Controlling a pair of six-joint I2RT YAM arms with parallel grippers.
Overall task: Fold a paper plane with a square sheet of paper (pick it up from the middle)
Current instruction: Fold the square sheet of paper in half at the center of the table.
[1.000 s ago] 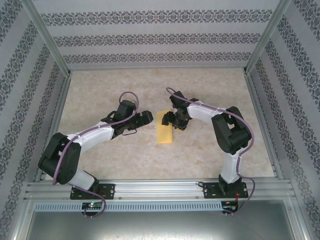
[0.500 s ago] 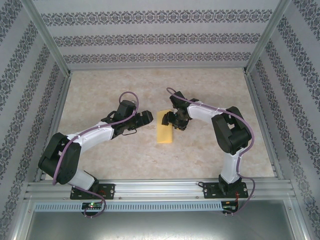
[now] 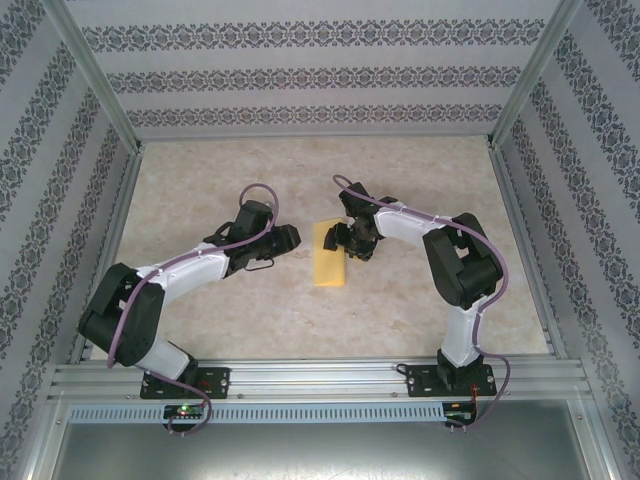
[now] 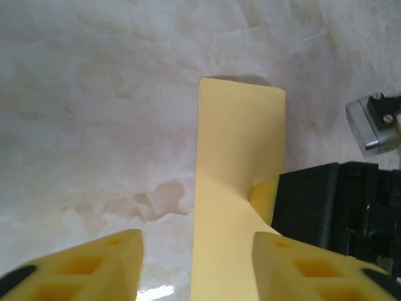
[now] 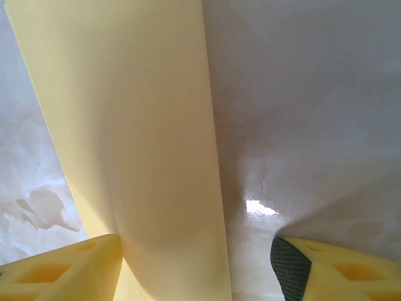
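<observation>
Two arms, bases at the bottom edge of the top view: left arm (image 3: 170, 285), right arm (image 3: 455, 265), both bent in toward mid-frame. Two end effectors, one paper.

Left end effector (image 3: 287, 238): left of centre, just beside the paper (image 3: 328, 265) but apart from it. Its fingers (image 4: 94, 269) stand apart with a moderate gap and nothing between them.

Right end effector (image 3: 349, 241): right of centre, over the paper's upper right edge. Its fingers are spread wide and pinch nothing. In the left wrist view one yellow fingertip (image 4: 265, 195) touches the paper's right edge, where the sheet kinks up slightly.

Paper: lies on the surface (image 3: 430, 180) at frame centre, a narrow rectangle with its long side running up-frame. The outline is not square, so judged folded in half once; the layers cannot be told apart.

Progress, judged: early. Centre fold looks done. Left to do: nose corners in to the crease, then the wing folds. No pointed shape yet.

Beyond: patterned walls (image 3: 320, 80) across the top of the frame.
</observation>
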